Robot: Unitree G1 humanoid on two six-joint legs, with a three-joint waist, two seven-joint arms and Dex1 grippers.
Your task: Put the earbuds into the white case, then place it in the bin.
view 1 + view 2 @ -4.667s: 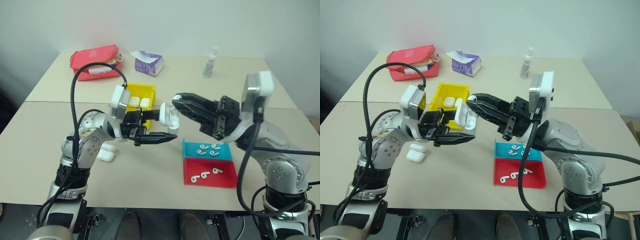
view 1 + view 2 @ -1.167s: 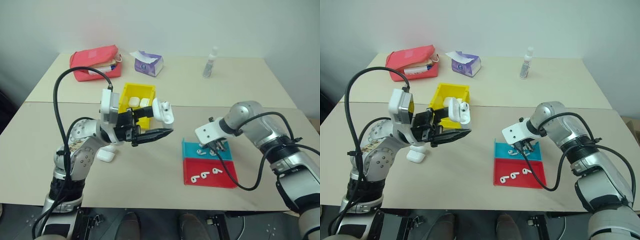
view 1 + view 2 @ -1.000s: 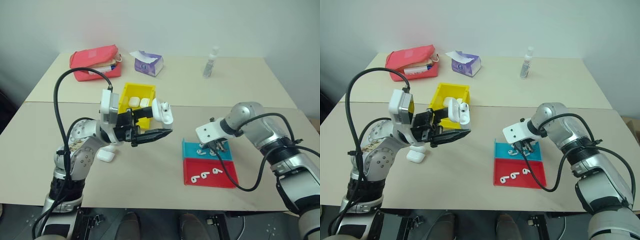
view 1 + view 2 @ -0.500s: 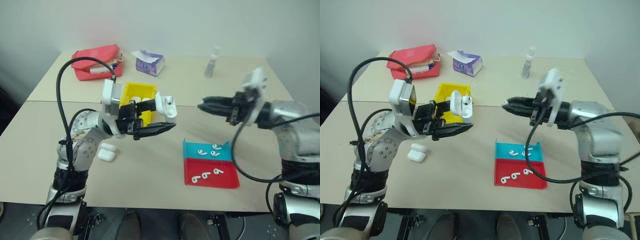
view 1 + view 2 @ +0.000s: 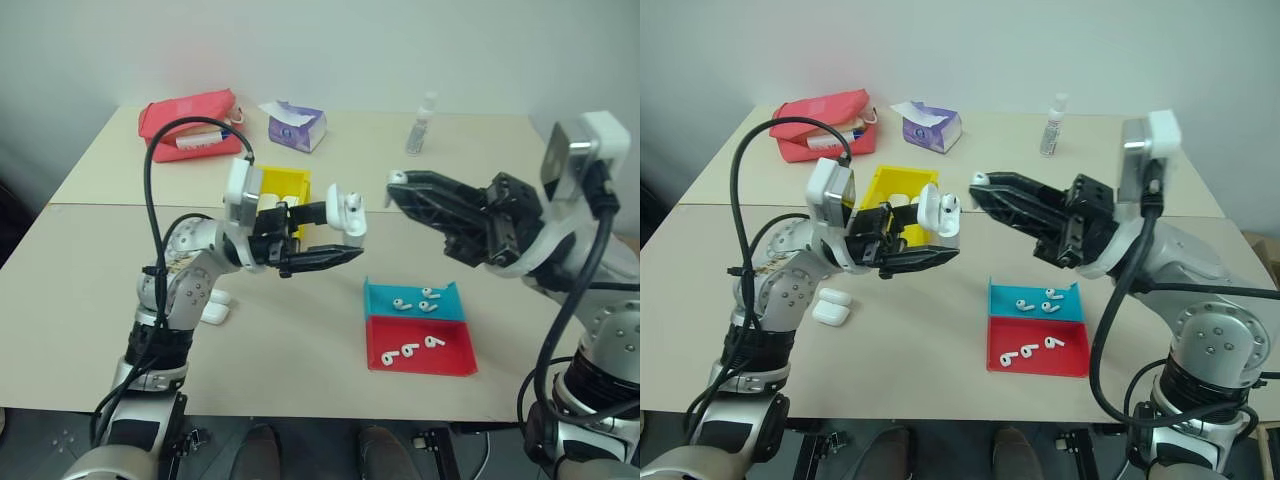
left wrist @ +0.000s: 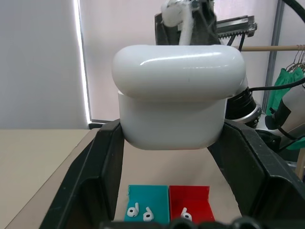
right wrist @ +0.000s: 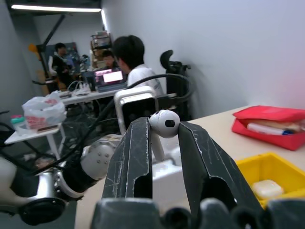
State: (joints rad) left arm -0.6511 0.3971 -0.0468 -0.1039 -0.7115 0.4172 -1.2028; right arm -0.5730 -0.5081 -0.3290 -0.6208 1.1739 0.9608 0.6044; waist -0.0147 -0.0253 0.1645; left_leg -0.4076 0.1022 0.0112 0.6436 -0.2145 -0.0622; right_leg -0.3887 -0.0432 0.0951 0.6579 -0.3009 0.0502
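**Earbud raised to the open case above the counter**

The left gripper point(image 5: 345, 240) has its jaws clamped on the white case point(image 5: 347, 212), lid flipped open, held in the air in front of the bin point(image 5: 277, 190). The right gripper point(image 5: 398, 186) pinches one earbud point(image 7: 165, 123) between its jaws at the tips, its stem hanging between the fingers point(image 7: 136, 157), just beside the case but apart from it.

Counts: three earbuds lie in the teal tray point(image 5: 382, 293), three in the red tray point(image 5: 372, 340), one is in the right jaws and one in the open case, eight in all. Two spare cases point(image 5: 830, 306) sit on the counter point(image 5: 300, 340) beside the left arm, and at least two more lie in the bin, partly hidden. At the far edge of the counter stand one red pouch point(image 5: 190, 122), one tissue pack point(image 5: 296, 126) and one small bottle point(image 5: 423, 124). The right wrist view shows two people seated at a desk in the background.

A second ago the right gripper was down at the teal tray, which then held four earbuds; it has since risen and swung over toward the case. The left gripper has kept its grip and nudged the case slightly toward the right arm.
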